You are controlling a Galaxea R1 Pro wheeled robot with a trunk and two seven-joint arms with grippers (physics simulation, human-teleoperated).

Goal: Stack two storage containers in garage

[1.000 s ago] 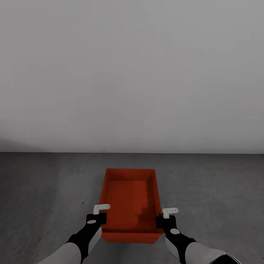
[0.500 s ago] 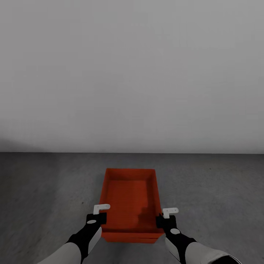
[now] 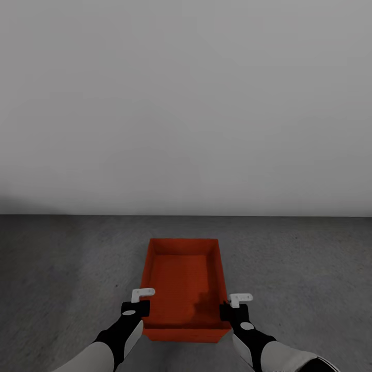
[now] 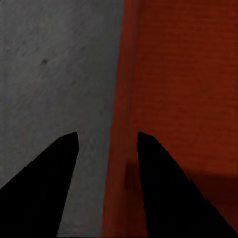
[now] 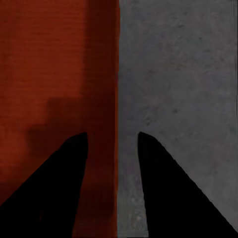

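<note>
storage container on grey concrete floor near white wall, likely garage; looks like two bins nested, can't confirm. left gripper and right gripper each straddle long side wall, fingers parted, not clamped — two-sided hold keeps bin level.

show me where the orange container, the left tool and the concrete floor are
orange container (image 3: 181, 281), head view, ribbed inner bottom.
left tool (image 4: 106, 191), left wrist view, midway between its dark fingertips, over the container's side wall.
concrete floor (image 3: 299, 258), head view, bare patch right of the container.
</note>
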